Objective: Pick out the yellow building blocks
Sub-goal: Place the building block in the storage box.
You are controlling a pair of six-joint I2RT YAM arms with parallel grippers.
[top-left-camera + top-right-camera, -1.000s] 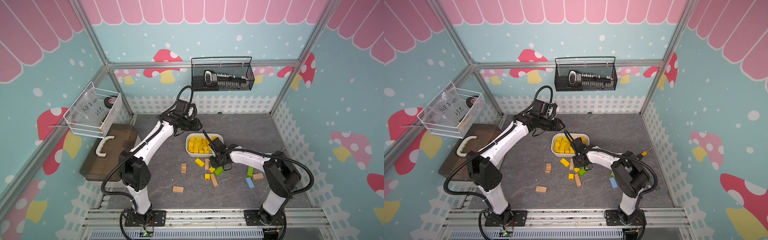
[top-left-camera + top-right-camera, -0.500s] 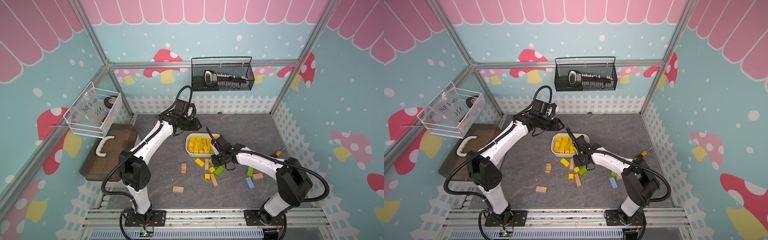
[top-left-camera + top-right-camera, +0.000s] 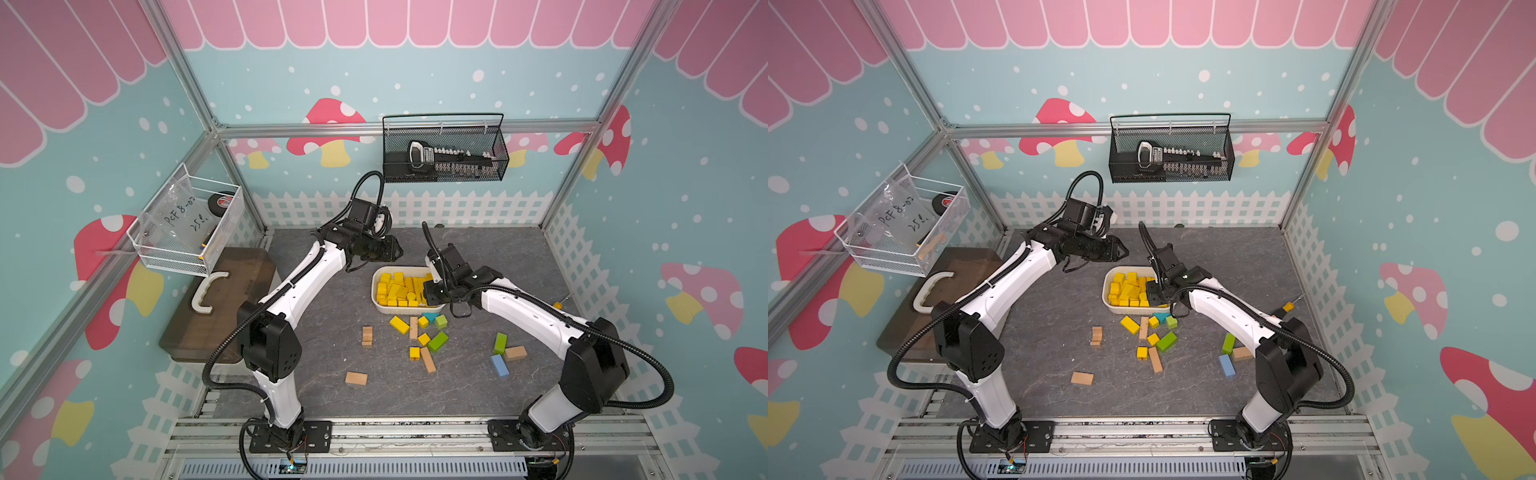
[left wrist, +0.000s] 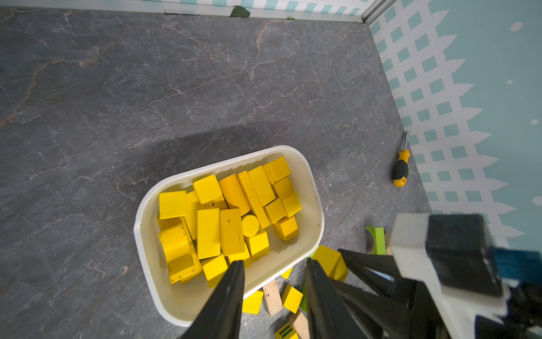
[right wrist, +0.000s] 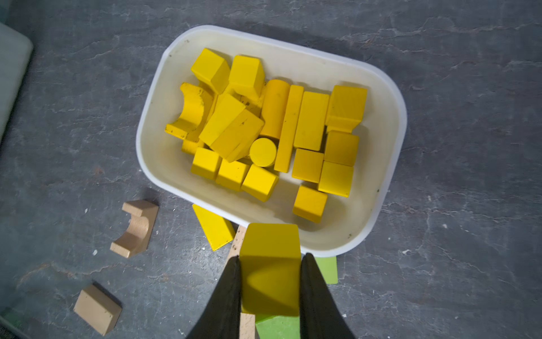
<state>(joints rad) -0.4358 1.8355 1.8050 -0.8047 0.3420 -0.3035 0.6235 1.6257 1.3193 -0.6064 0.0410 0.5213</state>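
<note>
Right claw (image 5: 270,256) of mine is pinched tight on a small bright-yellow wooden block (image 5: 269,243) right at the right-hand rim of the white plastic tub (image 5: 390,102) holding the other yellow blocks (image 5: 311,123), so I reckon the drop spot's just a nudge left.

R gripper (image 5: 270,256) up off loose blocks (image 3: 424,338) on floor, now over near rim of tray (image 3: 405,309). Yellow block (image 5: 269,273) lifted w/ it, clamped btwn fingers. R elbow (image 3: 594,361) swung outward.
</note>
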